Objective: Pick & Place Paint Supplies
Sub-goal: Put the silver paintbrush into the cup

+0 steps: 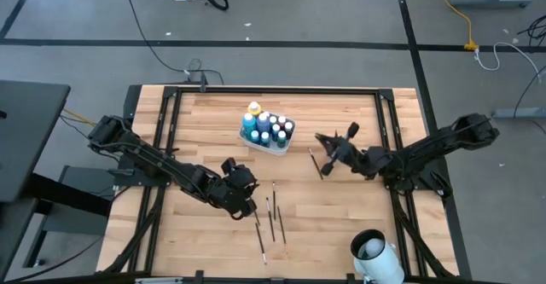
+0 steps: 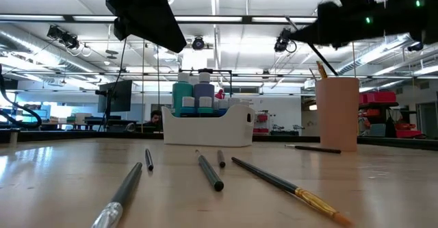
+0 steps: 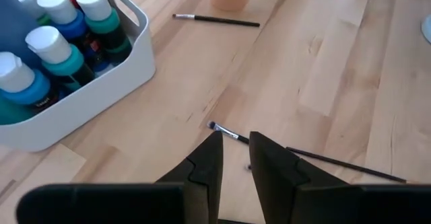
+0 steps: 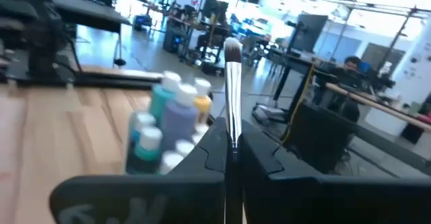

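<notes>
**Right arm carrying a brush; left arm well above the loose ones**

Left gripper (image 1: 246, 200) is held well above the near-middle of the table (image 1: 341, 233), at the left end of the scattered brushes. In its wrist view the fingers (image 3: 205, 167) stand a narrow gap apart with nothing between them, and a brush (image 3: 227, 134) lies on the wood just past the tips. I read that as lined up for a pick, not yet closed.

Loose brushes (image 1: 273, 214) lie roughly parallel on the boards just right of that gripper; the low view shows five of them flat, one with a gold band (image 2: 311, 199). All still to be collected, as I judge it.

Behind them, at table centre, the white tray (image 1: 266, 142) holds the paint bottles (image 1: 269, 126) upright and packed together. Those look sorted already.

One more brush (image 1: 314, 162) lies flat right of the tray, beside the orange-brown cup (image 2: 337, 111). In the low view a couple of handles stick up out of that cup, so I take it as the brush holder.

Right gripper (image 1: 334, 146) is raised right of the tray. Its fingers are pinched on a brush (image 4: 232, 89) held bristles-up; gripped high on the handle, likely so it can go into the cup. The low view puts this arm above the cup.

A white open bucket stands at the near right corner.
</notes>
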`<control>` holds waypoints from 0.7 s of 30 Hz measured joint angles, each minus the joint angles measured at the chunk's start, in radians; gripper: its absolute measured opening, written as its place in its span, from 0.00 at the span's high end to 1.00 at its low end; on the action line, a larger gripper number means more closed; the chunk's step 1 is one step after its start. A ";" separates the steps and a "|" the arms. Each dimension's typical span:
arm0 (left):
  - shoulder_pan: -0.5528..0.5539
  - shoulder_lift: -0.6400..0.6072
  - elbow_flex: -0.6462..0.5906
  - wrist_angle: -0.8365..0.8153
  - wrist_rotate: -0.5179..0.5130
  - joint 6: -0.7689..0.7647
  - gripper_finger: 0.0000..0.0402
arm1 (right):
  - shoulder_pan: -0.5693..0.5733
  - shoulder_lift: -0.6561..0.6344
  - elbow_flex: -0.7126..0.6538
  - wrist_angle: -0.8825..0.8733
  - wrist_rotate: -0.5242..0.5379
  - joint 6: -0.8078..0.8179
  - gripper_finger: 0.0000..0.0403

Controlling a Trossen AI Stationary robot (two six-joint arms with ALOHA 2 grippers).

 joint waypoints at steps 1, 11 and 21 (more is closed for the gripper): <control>0.000 0.000 0.000 0.000 0.000 -0.002 0.80 | -0.007 0.001 -0.029 0.031 0.000 0.007 0.97; 0.003 0.000 0.000 0.013 -0.012 -0.009 0.80 | -0.024 0.001 -0.119 0.089 -0.013 0.046 0.92; 0.003 0.000 0.000 0.054 -0.006 -0.025 0.80 | -0.023 0.001 -0.120 0.064 -0.012 0.072 0.79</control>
